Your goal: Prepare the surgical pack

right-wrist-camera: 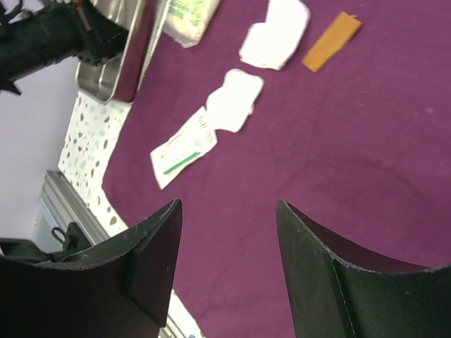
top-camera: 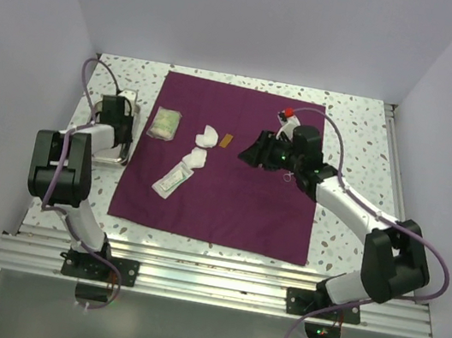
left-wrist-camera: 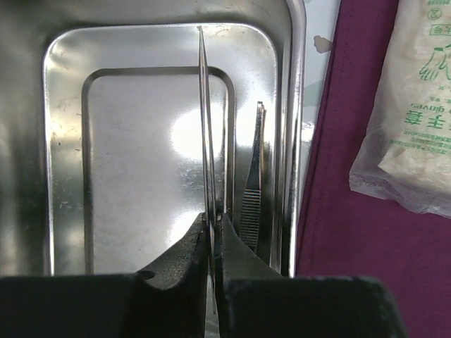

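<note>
The plum-purple cloth (top-camera: 230,196) lies spread flat on the table. The steel tray (top-camera: 121,151) stands off its left edge, mostly under my left arm. My left gripper (left-wrist-camera: 213,217) is over the tray (left-wrist-camera: 141,141), shut on a thin metal instrument (left-wrist-camera: 204,105) seen edge-on. Ridged tweezers (left-wrist-camera: 254,190) lie along the tray's right wall. My right gripper (right-wrist-camera: 229,205) is open and empty above the cloth (right-wrist-camera: 331,162), right of centre (top-camera: 255,152). Two white gauze pieces (top-camera: 207,136) (top-camera: 194,157), a flat packet (top-camera: 172,179) and a glove packet (top-camera: 165,123) lie on the cloth's left part.
A small orange strip (top-camera: 225,140) lies on the cloth beside the gauze. White walls close the table on the left, back and right. A metal rail (top-camera: 207,283) runs along the near edge. The glove packet (left-wrist-camera: 416,105) lies just right of the tray.
</note>
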Tool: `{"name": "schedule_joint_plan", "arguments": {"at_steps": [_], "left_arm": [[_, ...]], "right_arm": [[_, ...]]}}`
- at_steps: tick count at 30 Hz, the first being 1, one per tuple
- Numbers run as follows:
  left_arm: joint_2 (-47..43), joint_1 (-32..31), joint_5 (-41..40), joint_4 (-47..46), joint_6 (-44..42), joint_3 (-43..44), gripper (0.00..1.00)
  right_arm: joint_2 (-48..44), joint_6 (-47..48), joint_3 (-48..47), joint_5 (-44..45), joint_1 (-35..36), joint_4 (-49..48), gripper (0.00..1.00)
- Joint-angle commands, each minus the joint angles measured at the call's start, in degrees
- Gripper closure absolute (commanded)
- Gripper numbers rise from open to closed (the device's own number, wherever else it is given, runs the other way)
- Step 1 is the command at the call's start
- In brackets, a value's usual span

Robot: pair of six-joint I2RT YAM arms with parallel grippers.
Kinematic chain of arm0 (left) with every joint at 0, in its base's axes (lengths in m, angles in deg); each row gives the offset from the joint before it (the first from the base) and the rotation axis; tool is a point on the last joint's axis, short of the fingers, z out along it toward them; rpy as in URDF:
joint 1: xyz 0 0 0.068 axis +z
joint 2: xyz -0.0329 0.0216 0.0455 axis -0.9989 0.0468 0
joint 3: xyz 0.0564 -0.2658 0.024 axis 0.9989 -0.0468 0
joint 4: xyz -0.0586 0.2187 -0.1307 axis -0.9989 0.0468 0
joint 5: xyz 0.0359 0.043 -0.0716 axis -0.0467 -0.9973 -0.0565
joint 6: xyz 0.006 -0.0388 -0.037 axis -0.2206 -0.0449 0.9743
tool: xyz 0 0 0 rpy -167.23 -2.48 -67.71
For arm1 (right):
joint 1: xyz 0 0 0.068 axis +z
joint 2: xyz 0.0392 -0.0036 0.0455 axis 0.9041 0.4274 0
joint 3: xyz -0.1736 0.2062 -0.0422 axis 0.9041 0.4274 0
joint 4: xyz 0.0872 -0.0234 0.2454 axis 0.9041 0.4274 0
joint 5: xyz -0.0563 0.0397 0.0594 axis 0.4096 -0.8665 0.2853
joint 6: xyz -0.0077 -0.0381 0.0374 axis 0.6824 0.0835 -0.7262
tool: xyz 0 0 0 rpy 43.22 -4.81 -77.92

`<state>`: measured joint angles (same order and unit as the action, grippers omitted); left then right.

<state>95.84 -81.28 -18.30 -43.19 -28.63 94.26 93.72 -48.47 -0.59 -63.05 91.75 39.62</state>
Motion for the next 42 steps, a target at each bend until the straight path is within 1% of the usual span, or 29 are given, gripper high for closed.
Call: {"name": "schedule_joint_plan", "arguments": {"at_steps": [1,3,8,11,12,14,16,21,25,26,28,29,30,33,34,36,37,39,42], "left_arm": [[-0.2,0.6,3.0,-0.5,0.8,1.0,0.91],[0.3,0.5,3.5,-0.2,0.7,1.2,0.88],[2.5,0.5,5.2,1.3,0.0,2.8,0.86],[2.0,0.6,5.3,1.1,0.5,2.4,0.79],[1.5,0.5,5.4,0.7,0.5,1.9,0.75],[-0.3,0.6,5.3,-0.2,0.5,0.8,0.73],[-2.2,0.6,3.4,-1.0,0.7,-0.3,0.59],[-7.8,0.6,1.4,-3.3,2.5,-2.6,0.60],[-13.4,0.5,1.8,-5.4,6.4,-5.9,0.63],[-14.7,0.5,3.0,-6.6,6.8,-6.8,0.63],[-19.0,-0.2,6.9,-9.7,9.0,-10.0,0.64],[-20.4,-0.6,8.7,-11.1,9.9,-11.1,0.63],[-23.1,-0.9,12.6,-12.3,10.6,-13.3,0.63],[-27.6,-1.2,20.1,-19.5,16.9,-17.5,0.61],[-28.4,-1.1,24.3,-23.0,20.6,-18.5,0.61],[-30.2,-1.1,28.4,-25.7,23.3,-20.3,0.61],[-30.7,-1.2,28.8,-26.4,25.2,-20.5,0.61],[-32.2,-1.2,29.7,-26.6,25.7,-20.9,0.60],[-34.6,-1.2,28.7,-26.3,26.0,-21.7,0.57]], "right_arm": [[0.4,-1.2,-1.6,-1.6,-1.6,-0.5,0.41],[0.1,-1.0,-1.1,-1.5,-1.7,-0.7,0.41],[-0.9,-0.8,-0.6,-1.2,-2.2,-0.4,0.41],[-1.0,-0.5,-0.7,-1.0,-2.4,-0.2,0.41],[-1.0,-0.4,-0.7,-0.9,-2.5,0.0,0.41],[-1.1,0.1,-1.0,-0.4,-2.9,0.7,0.41],[-1.0,0.5,-1.6,0.4,-3.4,1.3,0.41],[-0.5,2.5,-3.8,2.9,-5.5,3.9,0.41],[0.4,6.5,-5.8,7.5,-7.9,8.8,0.43],[0.7,9.7,-7.0,11.2,-8.3,11.1,0.44],[2.7,13.4,-8.4,14.4,-8.9,13.9,0.44],[4.1,17.5,-11.0,17.5,-9.0,18.1,0.44],[5.2,19.1,-12.1,19.2,-9.0,19.9,0.44],[9.5,23.5,-14.9,22.0,-9.6,23.2,0.44],[10.7,24.1,-15.6,22.1,-9.8,23.8,0.44],[14.2,25.9,-18.5,23.7,-9.8,25.3,0.44],[15.3,26.5,-19.5,24.0,-9.9,25.7,0.44],[18.4,28.4,-22.3,24.9,-9.8,26.3,0.44],[22.0,30.7,-26.2,28.9,-9.8,27.4,0.44]]}}
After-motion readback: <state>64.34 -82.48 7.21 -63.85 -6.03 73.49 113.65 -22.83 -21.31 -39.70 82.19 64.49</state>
